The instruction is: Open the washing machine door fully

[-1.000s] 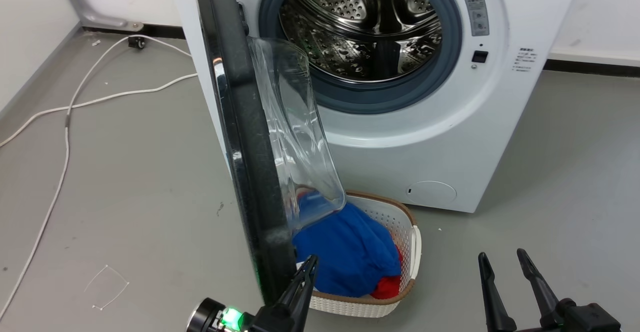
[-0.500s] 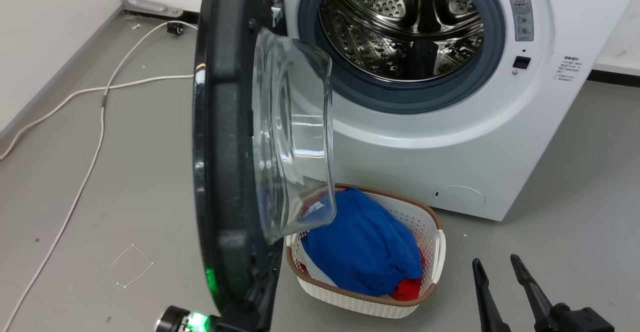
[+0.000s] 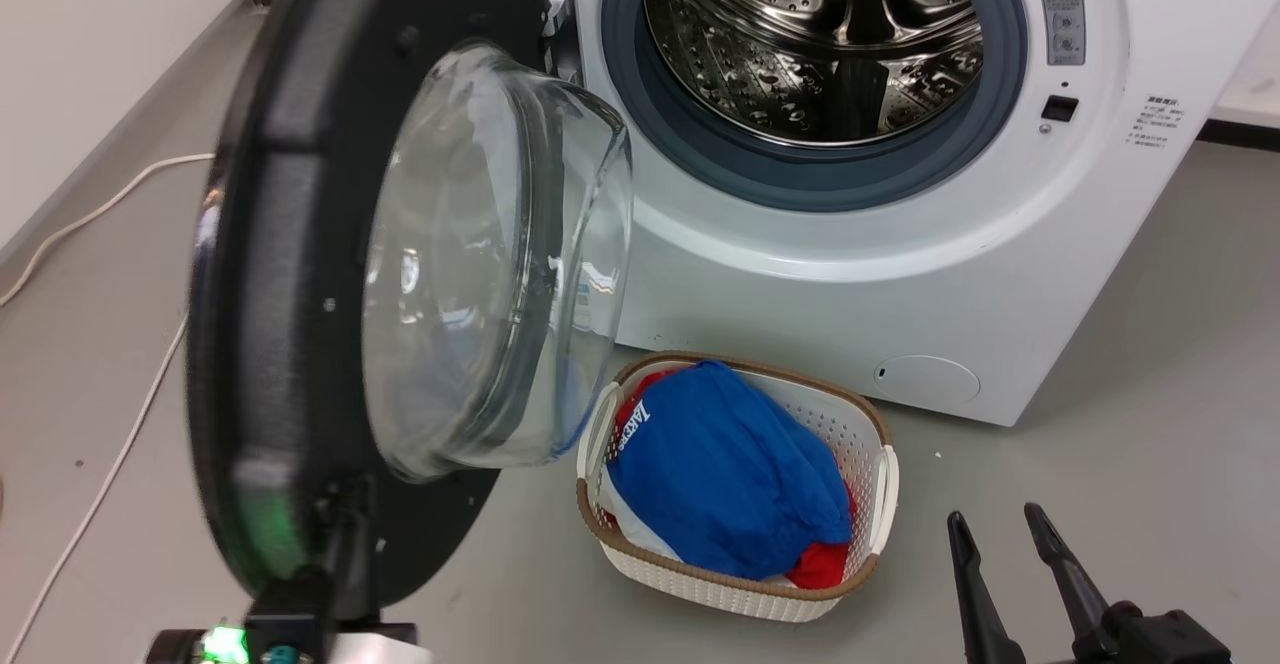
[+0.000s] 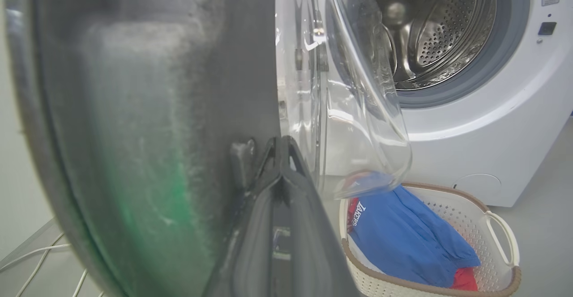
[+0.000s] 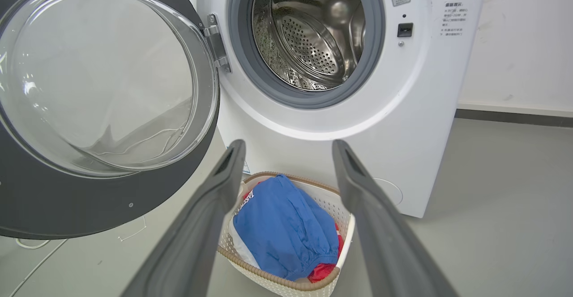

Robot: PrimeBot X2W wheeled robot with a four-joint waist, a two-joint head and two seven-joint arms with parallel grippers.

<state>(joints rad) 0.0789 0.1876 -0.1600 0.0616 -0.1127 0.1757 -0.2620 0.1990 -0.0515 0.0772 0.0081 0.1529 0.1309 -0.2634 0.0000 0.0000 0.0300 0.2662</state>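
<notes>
Grey floor (image 3: pixel 1150 344), door (image 3: pixel 290 244) at frame left nearly fully open, left tool (image 4: pixel 281 142) pressed together against it, right tool (image 3: pixel 994 512) spread, idle.

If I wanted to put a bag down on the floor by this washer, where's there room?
The widest bare floor lies right of the basket, between the washer and the right gripper. Left of the open door is free too, apart from a white cable. Under the door, by the basket, it is crowded.
</notes>
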